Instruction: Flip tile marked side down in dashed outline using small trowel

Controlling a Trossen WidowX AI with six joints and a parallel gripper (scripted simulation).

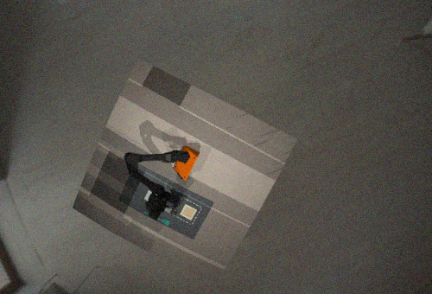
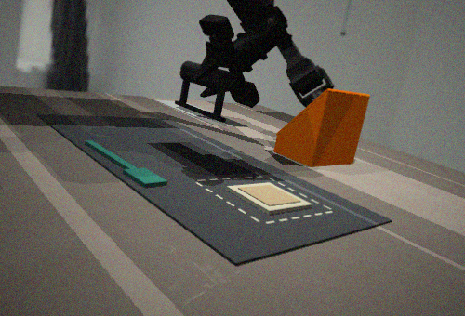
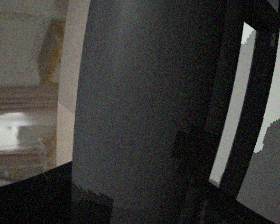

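Note:
The green trowel point(image 2: 126, 164) point(image 1: 164, 220) lies flat on the dark mat point(image 2: 209, 232) point(image 1: 196, 229), at its left end, with no fingers on it. The cream tile point(image 2: 272, 195) point(image 1: 187, 212) lies flat inside the dashed outline point(image 2: 242, 211), its tan face up. My gripper point(image 2: 201, 108) point(image 1: 155, 207) is held up over the middle of the mat, behind the trowel, with its fingers pointing down. It holds nothing. A dark grey thing point(image 3: 138, 97) fills the wrist view; I cannot tell what it is.
A large orange wedge block point(image 2: 325, 130) point(image 1: 187, 163) stands on the table behind the mat's right half, next to the lower end of the arm. The arm's shadow falls on the mat behind the tile.

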